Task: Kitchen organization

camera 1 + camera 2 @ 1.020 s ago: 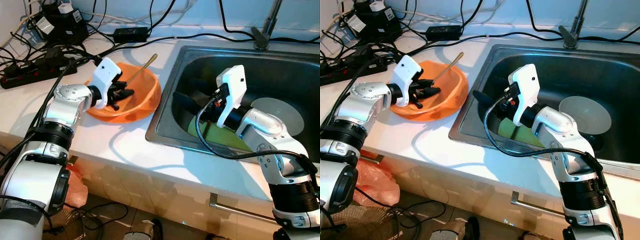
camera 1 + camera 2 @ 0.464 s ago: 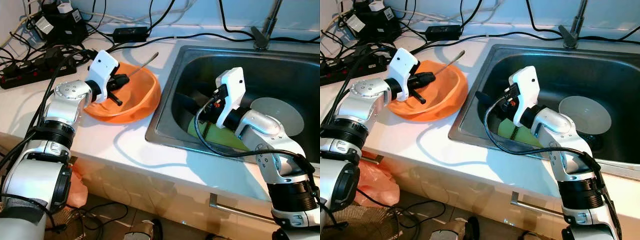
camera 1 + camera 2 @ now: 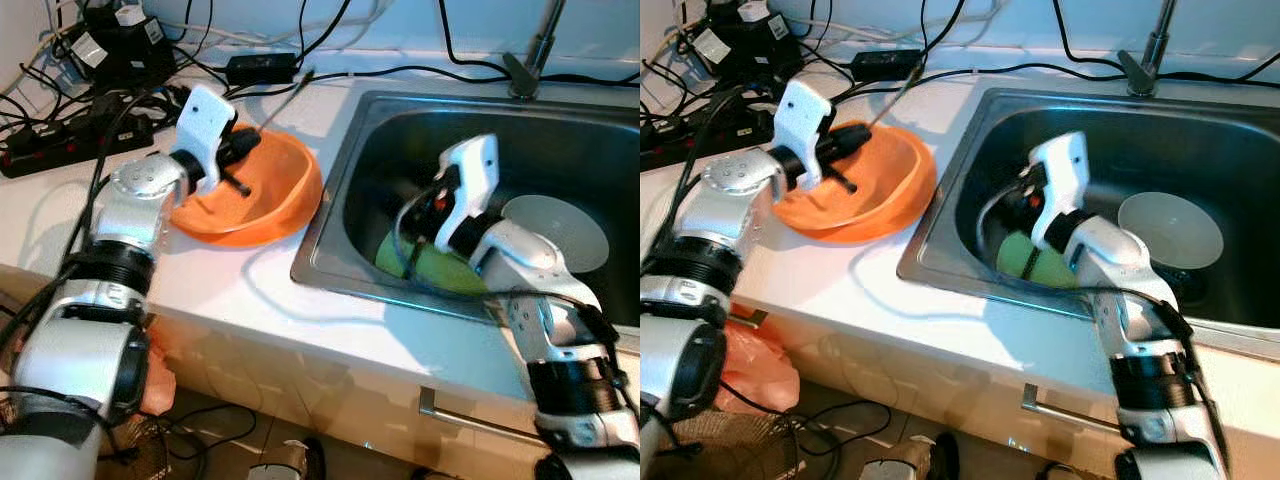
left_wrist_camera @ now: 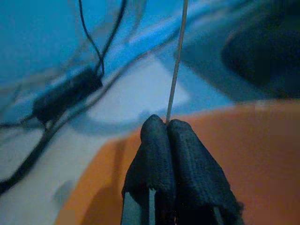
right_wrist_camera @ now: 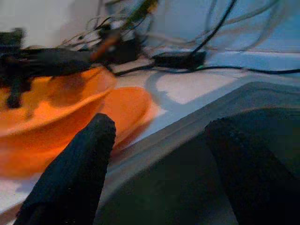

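An orange bowl [image 3: 270, 195] sits on the white counter to the left of the sink. Above its back rim my left gripper [image 3: 245, 148] is shut on a thin metal utensil [image 3: 285, 98], which slants up and away toward the cables. In the left wrist view the closed fingers [image 4: 159, 140] pinch that utensil [image 4: 176, 70]. Above the steel sink [image 3: 330, 215] my right gripper [image 5: 159, 126] is open with nothing between its fingers, well above a green item [image 3: 430, 268]. A white dish [image 3: 560, 225] lies on the sink floor to its right.
Power strips, adapters and black cables [image 3: 90, 110] crowd the counter behind the bowl. A faucet [image 3: 530, 55] stands at the back of the sink. An orange bag [image 3: 750, 360] lies on the floor below the counter edge.
My left gripper has lifted the utensil up out of the bowl and back toward the cables. The right arm has shifted slightly above the sink and looks blurred.
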